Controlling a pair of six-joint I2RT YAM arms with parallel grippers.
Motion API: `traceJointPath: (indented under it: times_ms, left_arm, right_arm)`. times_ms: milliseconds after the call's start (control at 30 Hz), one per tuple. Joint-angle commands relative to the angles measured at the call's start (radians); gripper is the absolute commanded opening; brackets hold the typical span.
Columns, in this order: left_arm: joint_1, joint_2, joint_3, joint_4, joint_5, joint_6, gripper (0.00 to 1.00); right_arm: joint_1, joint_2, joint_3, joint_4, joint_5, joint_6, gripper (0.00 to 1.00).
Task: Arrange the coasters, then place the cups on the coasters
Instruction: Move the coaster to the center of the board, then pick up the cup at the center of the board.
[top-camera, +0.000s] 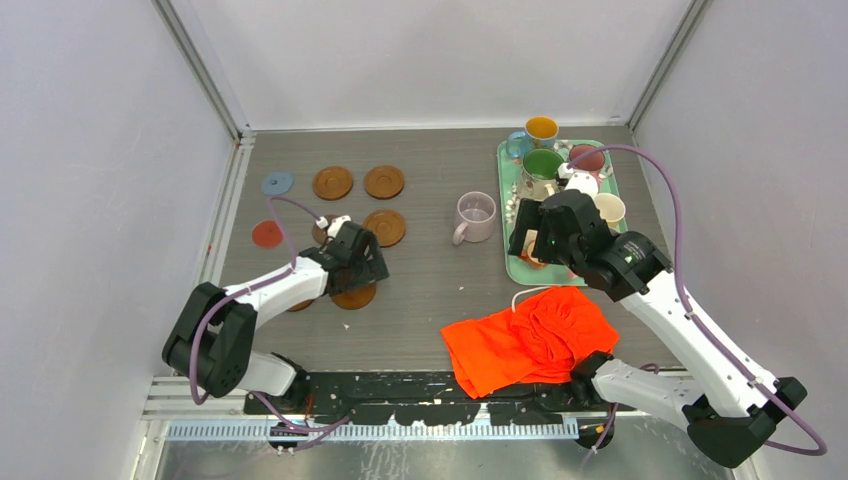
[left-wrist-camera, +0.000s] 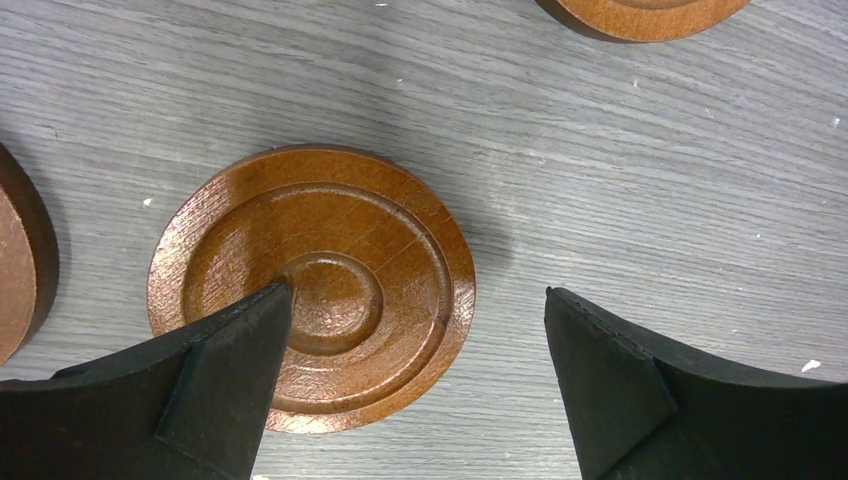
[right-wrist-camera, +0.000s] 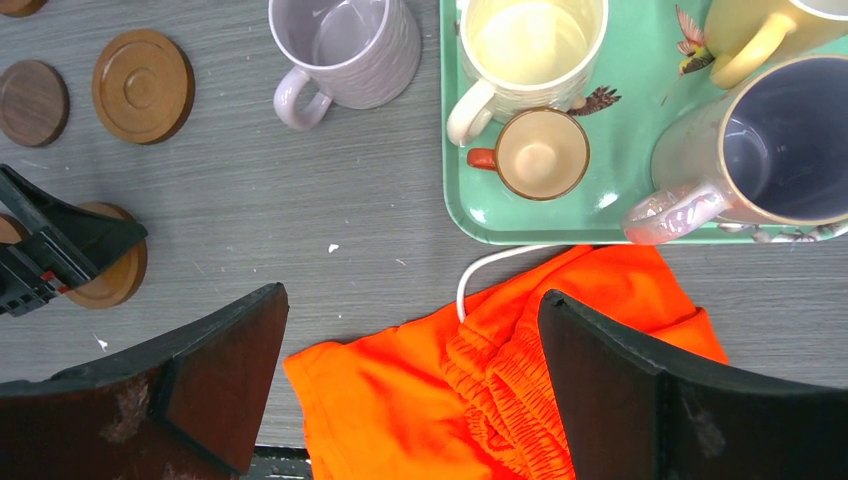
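Observation:
Brown wooden coasters (top-camera: 333, 182) (top-camera: 384, 181) (top-camera: 385, 227) lie at the back left, with a blue coaster (top-camera: 277, 183) and a red coaster (top-camera: 267, 234) beside them. My left gripper (top-camera: 358, 268) (left-wrist-camera: 415, 300) is open just above another brown coaster (top-camera: 355, 296) (left-wrist-camera: 312, 290); its left finger covers part of the disc, its right finger is over bare table. A lilac cup (top-camera: 475, 216) (right-wrist-camera: 350, 40) stands alone mid-table. Other cups (top-camera: 542, 163) (right-wrist-camera: 530, 45) stand on the teal tray (top-camera: 520, 268). My right gripper (top-camera: 527, 240) (right-wrist-camera: 413, 310) hangs open and empty over the tray's near-left corner.
Crumpled orange shorts (top-camera: 530, 340) (right-wrist-camera: 500, 370) with a white drawstring lie at the near edge, right of centre, below my right gripper. A tiny copper cup (right-wrist-camera: 540, 152) sits near the tray's front rim (right-wrist-camera: 470, 215). White walls close in the table on three sides.

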Motion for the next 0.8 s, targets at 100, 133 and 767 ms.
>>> traceJointPath:
  times_ms: [100, 133, 767]
  left_arm:
    - [0.010, -0.039, 0.037, -0.075, 0.001, 0.045, 1.00]
    - [0.010, -0.043, 0.049, -0.080, 0.007, 0.053, 1.00]
    - [-0.041, -0.170, 0.195, -0.139, 0.276, 0.148, 1.00]
  right_arm:
    - [0.004, -0.011, 0.070, -0.006, 0.031, -0.015, 1.00]
    - [0.005, -0.008, 0.077, -0.009, 0.033, -0.017, 1.00]
    - [0.005, -0.018, 0.252, -0.147, 0.083, 0.068, 1.00]
